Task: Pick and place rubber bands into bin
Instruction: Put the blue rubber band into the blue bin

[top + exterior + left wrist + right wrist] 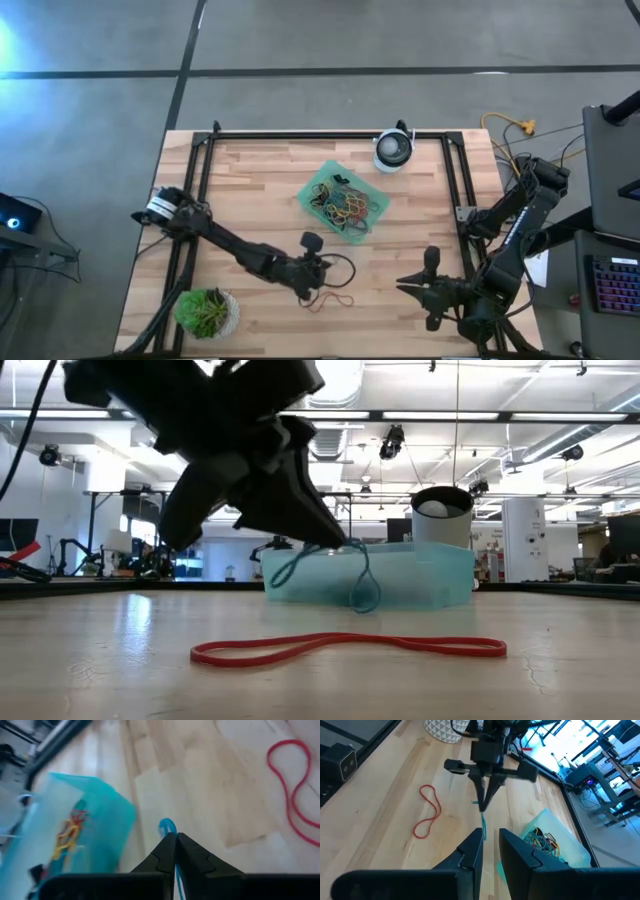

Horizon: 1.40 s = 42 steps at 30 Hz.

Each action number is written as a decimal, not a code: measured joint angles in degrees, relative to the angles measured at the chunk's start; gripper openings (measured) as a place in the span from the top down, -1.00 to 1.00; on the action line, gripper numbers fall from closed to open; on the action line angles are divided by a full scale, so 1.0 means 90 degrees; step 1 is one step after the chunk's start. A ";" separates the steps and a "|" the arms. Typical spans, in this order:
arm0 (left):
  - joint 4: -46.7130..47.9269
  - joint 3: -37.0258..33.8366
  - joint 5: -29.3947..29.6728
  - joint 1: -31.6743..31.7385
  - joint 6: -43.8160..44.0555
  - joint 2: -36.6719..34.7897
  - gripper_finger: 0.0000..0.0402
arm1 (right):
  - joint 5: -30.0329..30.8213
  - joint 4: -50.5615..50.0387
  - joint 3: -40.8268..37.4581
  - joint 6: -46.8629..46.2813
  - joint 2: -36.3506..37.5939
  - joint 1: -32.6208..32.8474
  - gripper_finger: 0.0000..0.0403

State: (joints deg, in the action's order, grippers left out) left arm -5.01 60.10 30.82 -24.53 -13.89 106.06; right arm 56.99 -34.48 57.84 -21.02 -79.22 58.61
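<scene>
Mostly done, seemingly; many rubber bands (345, 205) already in bin (313, 190) mid-surface; left claw (306, 290) clenched on blue band (365, 582), lifted near bin; red band (350, 647) left on surface (260, 190); right claw (408, 285) parted, empty, waiting nearby.

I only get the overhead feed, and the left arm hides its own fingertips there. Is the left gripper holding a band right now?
Observer: Yes. The left gripper is shut on a thin blue band.
Operator: Is that band off the table?
Observer: In the low view it dangles clear of the wood, in front of the bin.
Operator: And the red band beside it?
Observer: The red band lies flat on the table, with nothing touching it.
</scene>
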 joint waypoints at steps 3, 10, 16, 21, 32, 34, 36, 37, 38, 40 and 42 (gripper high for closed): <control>0.0012 0.0000 0.0288 -0.0052 -0.0205 -0.0103 1.00 | 0.0000 0.0002 0.0000 0.0000 0.0000 0.0000 0.72; -0.0009 -0.0002 0.0646 0.0022 -0.0746 -0.0422 1.00 | 0.0000 0.0029 0.0000 0.0000 0.0000 0.0000 0.72; -0.0058 -0.0002 0.1017 0.0488 -0.1379 -0.0695 1.00 | 0.0000 0.0048 0.0000 0.0000 0.0000 0.0000 0.72; -0.0057 -0.0002 0.0947 0.1205 -0.1384 -0.0787 1.00 | 0.0000 0.0051 0.0000 0.0000 0.0000 0.0000 0.72; -0.0477 0.0000 -0.0295 0.2709 -0.1335 -0.0773 1.00 | 0.0000 0.0049 0.0000 0.0000 0.0001 0.0000 0.72; -0.0518 -0.0005 -0.0394 0.2879 -0.1333 -0.0773 1.00 | 0.0000 0.0051 0.0000 0.0000 0.0000 0.0000 0.72; -0.0527 -0.0007 -0.0646 0.3016 -0.1326 -0.0773 1.00 | 0.0000 0.0048 0.0000 0.0000 0.0000 0.0000 0.72; -0.0546 -0.0009 -0.0781 0.3071 -0.1302 -0.0773 1.00 | 0.0000 0.0049 0.0000 0.0000 0.0000 0.0000 0.72; -0.0556 -0.0012 -0.0894 0.3110 -0.1229 -0.0771 1.00 | 0.0000 0.0048 0.0000 0.0000 0.0000 0.0000 0.72; -0.0561 -0.0016 -0.1054 0.3157 -0.1004 -0.0770 1.00 | -0.0002 0.0048 0.0000 0.0000 0.0000 0.0000 0.72; -0.0563 -0.0027 -0.1181 0.3188 -0.0864 -0.0770 1.00 | -0.0002 0.0048 0.0000 0.0000 0.0000 0.0000 0.72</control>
State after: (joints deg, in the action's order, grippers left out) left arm -10.08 59.86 20.19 4.16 -21.67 99.13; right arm 56.97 -34.04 57.84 -21.02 -79.22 58.61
